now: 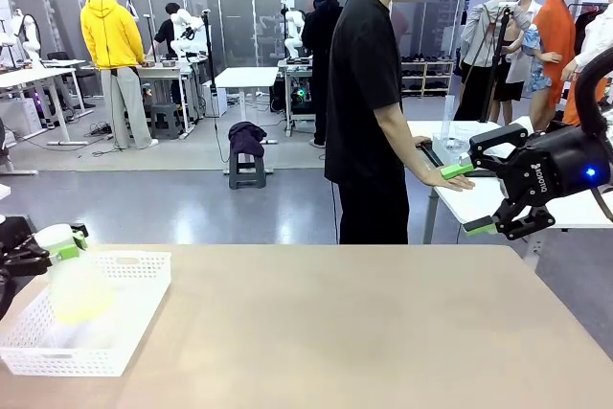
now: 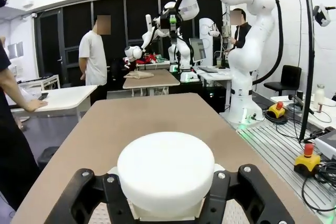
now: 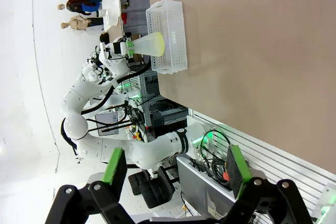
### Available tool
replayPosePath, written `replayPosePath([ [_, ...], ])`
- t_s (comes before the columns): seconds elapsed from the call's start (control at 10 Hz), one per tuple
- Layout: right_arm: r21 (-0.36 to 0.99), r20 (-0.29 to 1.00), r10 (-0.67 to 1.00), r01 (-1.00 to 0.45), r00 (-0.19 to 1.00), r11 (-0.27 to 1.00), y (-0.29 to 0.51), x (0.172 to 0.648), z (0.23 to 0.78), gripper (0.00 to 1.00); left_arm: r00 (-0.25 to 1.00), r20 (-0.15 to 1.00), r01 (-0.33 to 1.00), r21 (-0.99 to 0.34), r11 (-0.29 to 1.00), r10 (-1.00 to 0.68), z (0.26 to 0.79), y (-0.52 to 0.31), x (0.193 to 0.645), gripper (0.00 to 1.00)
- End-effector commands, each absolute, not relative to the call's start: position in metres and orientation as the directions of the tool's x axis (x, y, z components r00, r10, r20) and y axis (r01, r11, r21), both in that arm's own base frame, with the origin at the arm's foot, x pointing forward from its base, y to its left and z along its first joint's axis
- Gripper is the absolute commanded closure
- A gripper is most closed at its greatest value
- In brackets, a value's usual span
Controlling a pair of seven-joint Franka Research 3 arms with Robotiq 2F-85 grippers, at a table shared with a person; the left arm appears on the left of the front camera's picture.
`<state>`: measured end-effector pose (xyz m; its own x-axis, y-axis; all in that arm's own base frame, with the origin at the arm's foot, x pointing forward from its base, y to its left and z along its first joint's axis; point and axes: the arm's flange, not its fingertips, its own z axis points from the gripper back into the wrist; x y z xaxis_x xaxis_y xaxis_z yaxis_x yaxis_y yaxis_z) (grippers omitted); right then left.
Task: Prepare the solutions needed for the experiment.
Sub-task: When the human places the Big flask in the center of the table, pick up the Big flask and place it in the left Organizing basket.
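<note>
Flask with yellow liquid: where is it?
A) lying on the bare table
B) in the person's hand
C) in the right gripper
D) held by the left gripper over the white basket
D: the left gripper clamps the flask at its neck, above the basket.

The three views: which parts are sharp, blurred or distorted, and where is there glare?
Front view: the flask held by the left gripper above the basket is blurred; the floor behind shines softly. Left wrist view: the white stopper is close, bright, slightly soft. Right wrist view: rolled sideways, wide-angle bend; the open right gripper is slightly soft.
</note>
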<state>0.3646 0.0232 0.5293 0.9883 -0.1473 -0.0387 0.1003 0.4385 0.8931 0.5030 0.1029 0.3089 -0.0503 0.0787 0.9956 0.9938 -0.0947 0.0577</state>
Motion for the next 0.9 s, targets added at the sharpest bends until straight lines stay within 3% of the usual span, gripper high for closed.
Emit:
replayPosePath([
  [0.0, 0.899, -0.033, -0.146, 0.093, 0.989, 0.427, 0.024, 0.364, 0.530, 0.04, -0.066, 0.997, 0.994, 0.069, -0.079, 0.040, 0.302, 0.100, 0.516, 0.88],
  [0.8, 0.899, -0.033, -0.146, 0.093, 0.989, 0.427, 0.024, 0.364, 0.530, 0.04, -0.030, 1.000, 0.995, 0.031, -0.099, 0.004, 0.265, 0.097, 0.529, 0.88],
])
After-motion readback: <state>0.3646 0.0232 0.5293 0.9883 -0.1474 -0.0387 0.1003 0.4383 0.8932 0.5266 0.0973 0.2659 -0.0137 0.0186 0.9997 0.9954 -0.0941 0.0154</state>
